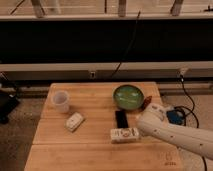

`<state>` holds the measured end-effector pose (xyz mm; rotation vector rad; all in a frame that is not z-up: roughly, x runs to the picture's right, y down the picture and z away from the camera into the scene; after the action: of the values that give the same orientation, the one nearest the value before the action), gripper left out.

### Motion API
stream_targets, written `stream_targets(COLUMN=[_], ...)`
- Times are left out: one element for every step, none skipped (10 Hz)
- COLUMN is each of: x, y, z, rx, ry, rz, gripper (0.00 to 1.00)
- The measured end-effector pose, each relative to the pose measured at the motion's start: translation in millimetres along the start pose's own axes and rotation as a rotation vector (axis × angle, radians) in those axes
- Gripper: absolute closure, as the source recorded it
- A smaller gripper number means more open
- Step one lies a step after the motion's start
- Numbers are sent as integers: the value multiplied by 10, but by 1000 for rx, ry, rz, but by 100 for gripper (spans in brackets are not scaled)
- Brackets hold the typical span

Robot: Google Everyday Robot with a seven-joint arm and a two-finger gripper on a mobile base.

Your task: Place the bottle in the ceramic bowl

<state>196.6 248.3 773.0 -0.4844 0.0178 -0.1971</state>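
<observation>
The bottle lies on its side on the wooden table, just in front of the black phone. It is small and whitish, with a pale label bearing dark marks. The ceramic bowl, green inside with a darker rim, stands at the table's back right and holds nothing. My white arm reaches in from the right. My gripper is at the bottle's right end, largely hidden by the arm's bulk.
A translucent white cup stands at the back left. A whitish rounded block lies in front of it. A small reddish object sits by the bowl's right side. Cables and a blue object lie off the table's right edge.
</observation>
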Motion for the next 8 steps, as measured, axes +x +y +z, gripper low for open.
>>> stream_targets(x=[-58, -189, -316, -398, -459, -550, -639, -674], y=[88, 169, 189, 195, 195, 160, 81, 28], z=[-31, -72, -106, -121, -131, -128, -110, -90], rx=[-22, -48, -67, -80, -87, -97, -105, -112], ry=[2, -5, -14, -23, -31, -41, -52, -60], rz=[-14, -35, -62, -80, -89, -104, -121, -127], gripper=[20, 20, 20, 20, 20, 20, 20, 20])
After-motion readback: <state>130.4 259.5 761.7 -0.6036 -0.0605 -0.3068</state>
